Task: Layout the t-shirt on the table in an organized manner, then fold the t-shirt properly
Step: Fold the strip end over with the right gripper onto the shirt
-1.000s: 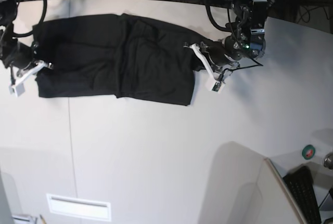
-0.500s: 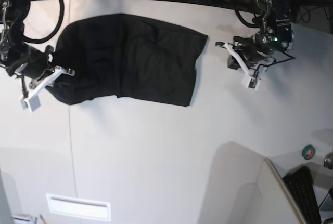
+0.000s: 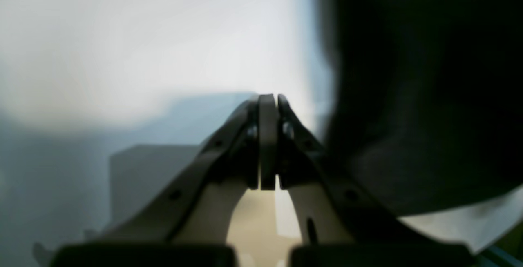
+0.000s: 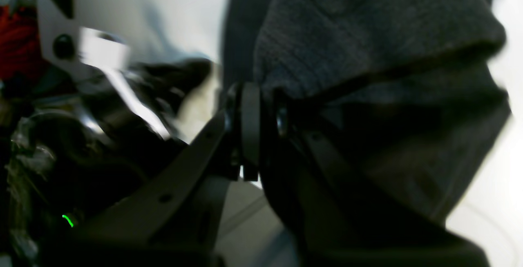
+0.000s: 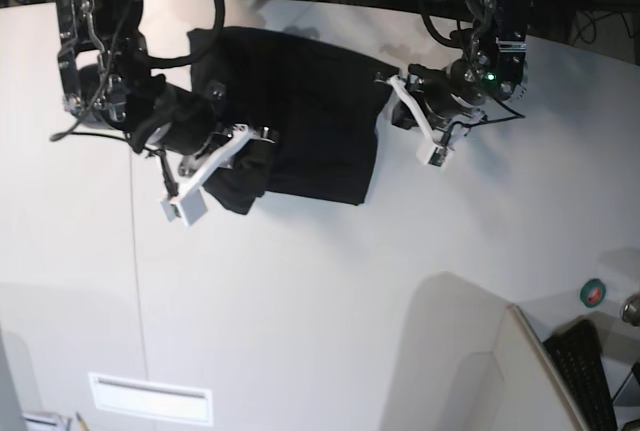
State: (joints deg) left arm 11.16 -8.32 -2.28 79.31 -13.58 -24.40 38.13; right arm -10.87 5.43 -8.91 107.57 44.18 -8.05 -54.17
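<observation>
Keyboard (image 5: 590, 371) at table (image 5: 320, 291) corner — apart from t-shirt (image 5: 310, 121).

Inventory, counted by kind:

- T-shirt (image 5: 310, 116): one, black, lying partly on the tabletop, with one end held up by the right gripper.
- Table (image 5: 330, 301): one, off-white, with one thin dark seam line (image 5: 135, 281) running across its surface.
- Robot arms: two, one at each side of the base view.
- Grippers: two, namely the left gripper (image 5: 412, 123) and the right gripper (image 5: 215, 163).
- Green round object (image 5: 594, 293): one, near the table's edge; its kind cannot be told.
- Keyboard (image 5: 588, 371): one, dark, at the lower corner.
- White rectangular plate (image 5: 152, 397): one, set into the near part of the tabletop.
</observation>
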